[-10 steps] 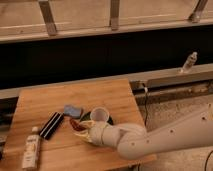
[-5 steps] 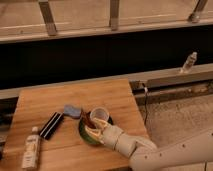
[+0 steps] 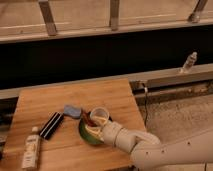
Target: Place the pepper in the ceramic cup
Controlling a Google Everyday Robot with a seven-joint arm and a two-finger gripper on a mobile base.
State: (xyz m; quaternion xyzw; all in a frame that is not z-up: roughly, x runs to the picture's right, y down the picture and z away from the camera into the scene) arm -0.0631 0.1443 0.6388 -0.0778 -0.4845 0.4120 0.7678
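The ceramic cup (image 3: 99, 116) stands upright on the far part of the round green plate (image 3: 86, 134), near the middle of the wooden table (image 3: 45, 102); all other places here are given from this cup. The gripper (image 3: 96, 129) lies just on the near side of the cup, well above the plate, at the end of a pale arm (image 3: 165, 152) that enters from the near right corner. Its fingers are closed together; whether anything is pinched between them cannot be told, since the tips blend with the plate and the cup's wall. The pepper (image 3: 87, 119) shows as a thin dark red streak just left of the cup, at the plate's far-left rim, outside the cup. Whether it touches the cup is unclear.

A blue-grey sponge-like object (image 3: 72, 110) lies further left and a little beyond the cup, just off the plate. The black ribbed bar (image 3: 51, 125) lies diagonally left of that. The white-labelled bottle (image 3: 31, 151) lies on its side at the table's near left corner, well apart from the cup. Another small bottle (image 3: 188, 62) stands on the ledge far to the right, beyond the table.

Compared with half a second ago, the arm has drawn back toward the near right and the gripper sits slightly higher above the plate; a second ago it was closer to the cup's right side. The cup, plate, bar and bottle have kept their places.
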